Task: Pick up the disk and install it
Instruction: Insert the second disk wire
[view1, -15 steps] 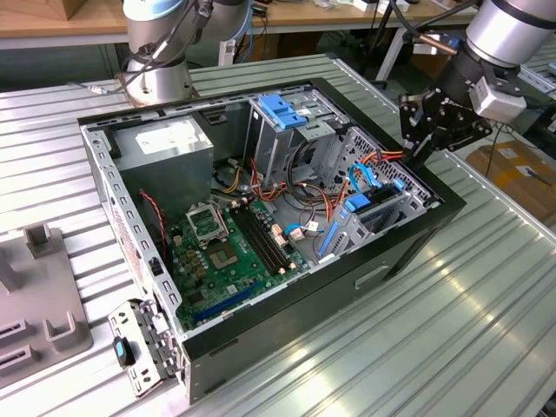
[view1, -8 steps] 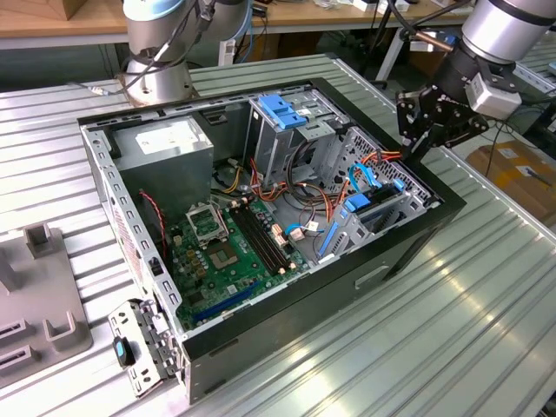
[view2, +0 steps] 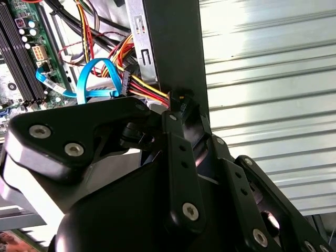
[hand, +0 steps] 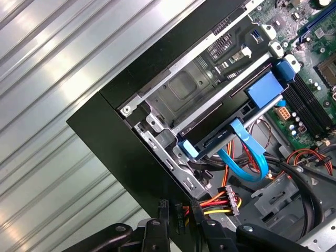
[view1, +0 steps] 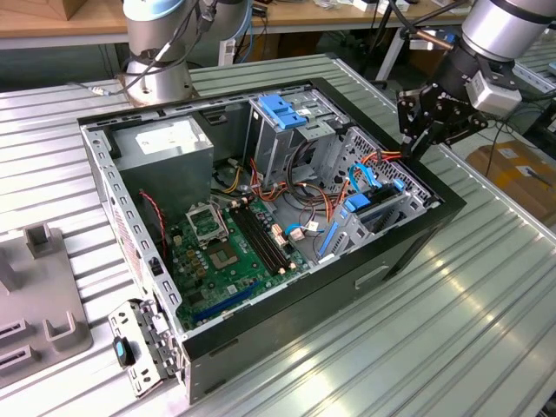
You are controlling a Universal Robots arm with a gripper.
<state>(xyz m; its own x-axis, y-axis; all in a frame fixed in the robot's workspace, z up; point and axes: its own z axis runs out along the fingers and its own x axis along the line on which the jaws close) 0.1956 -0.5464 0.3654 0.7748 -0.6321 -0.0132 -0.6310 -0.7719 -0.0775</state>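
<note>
So the gripper (view1: 415, 130) is hanging right over the far edge of the open PC case (view1: 408, 248), at about 2 o'clock in the exterior view, just above the bundle of red and yellow power wires (hand: 218, 198). Its jaws are partly open, and nothing looks held. The disk (hand: 197, 86) looks already seated: a black slab in the drive bay (hand: 173, 134) by the case wall, blue latch (hand: 265, 89) beside it. I'd say mostly done, maybe cabling left.
</note>
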